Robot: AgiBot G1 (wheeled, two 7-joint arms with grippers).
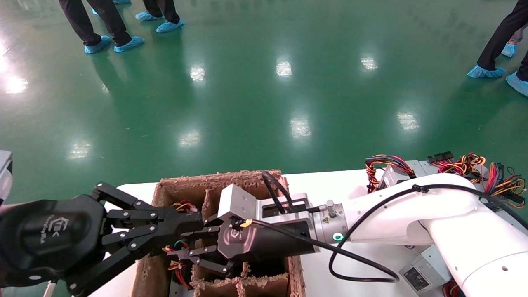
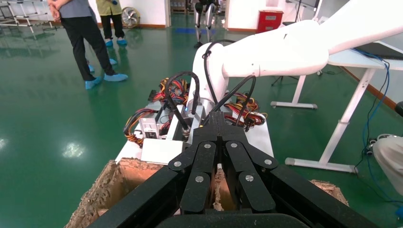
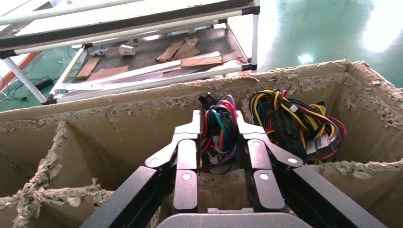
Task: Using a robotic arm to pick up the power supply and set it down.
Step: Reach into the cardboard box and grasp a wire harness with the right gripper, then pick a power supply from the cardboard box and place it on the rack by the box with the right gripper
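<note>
While the power supply's wire bundle (image 3: pixel 217 135) is sitting in a middle cell of the cardboard divider box (image 1: pixel 165 187) on the white counter (image 1: pixel 326 181), its grey body is staying partly hidden below. The right hand (image 3: pixel 217 124) is reaching into that cell, fingers (image 3: pixel 186 142) part open and straddling the wires without clamping, so it is risking grabbing only wires or snagging the frayed dividers. The left hand (image 1: pixel 194 222) is hovering just beside it, fingers pressed together and empty, risking a collision.
</note>
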